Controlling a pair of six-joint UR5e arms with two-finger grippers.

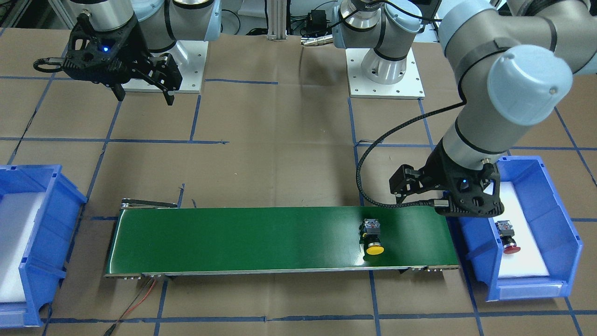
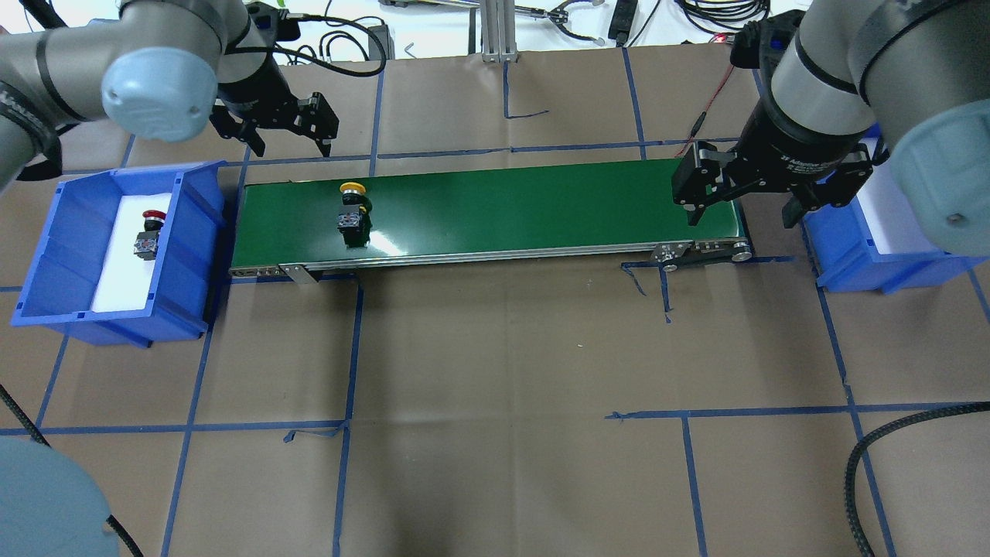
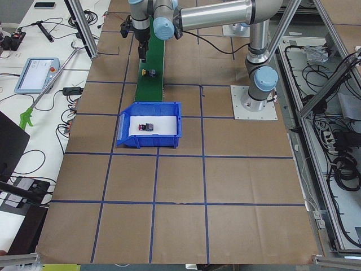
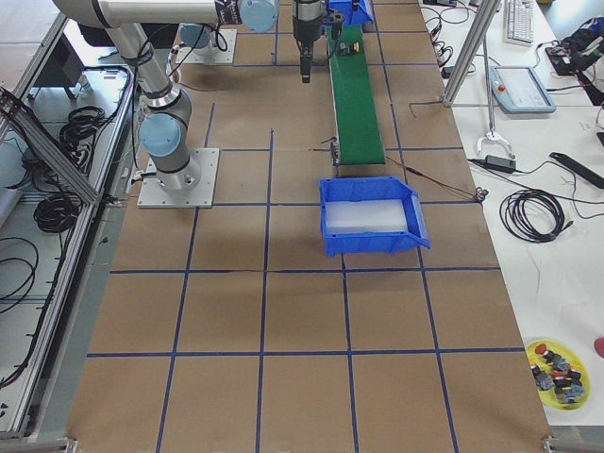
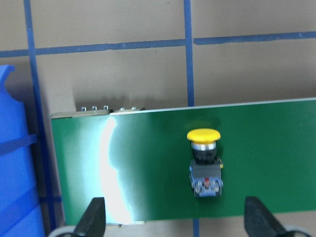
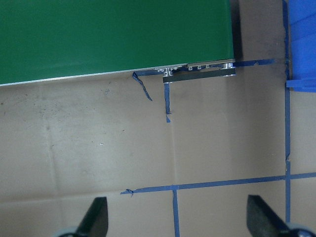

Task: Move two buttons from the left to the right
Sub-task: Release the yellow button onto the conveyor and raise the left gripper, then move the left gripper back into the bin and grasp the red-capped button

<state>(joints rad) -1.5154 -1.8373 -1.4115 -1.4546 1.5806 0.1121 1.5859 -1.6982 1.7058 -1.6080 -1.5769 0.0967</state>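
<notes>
Overhead exterior: the red-capped push-button switch lies in the left blue plastic bin; the yellow-capped push-button switch lies at the left end of the green belt. The left claw and right claw gape, holding nothing. Exterior right shows the right blue bin with its white liner whole.

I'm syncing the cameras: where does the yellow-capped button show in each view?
Front-facing: yellow button on the green conveyor belt, right part.
Overhead: button on belt's left part.
Exterior left: button on belt, upper left.
Exterior right: too small to tell.
Left wrist: button right of centre.
Right wrist: not in it.
Shared landmark: the green belt.
</notes>
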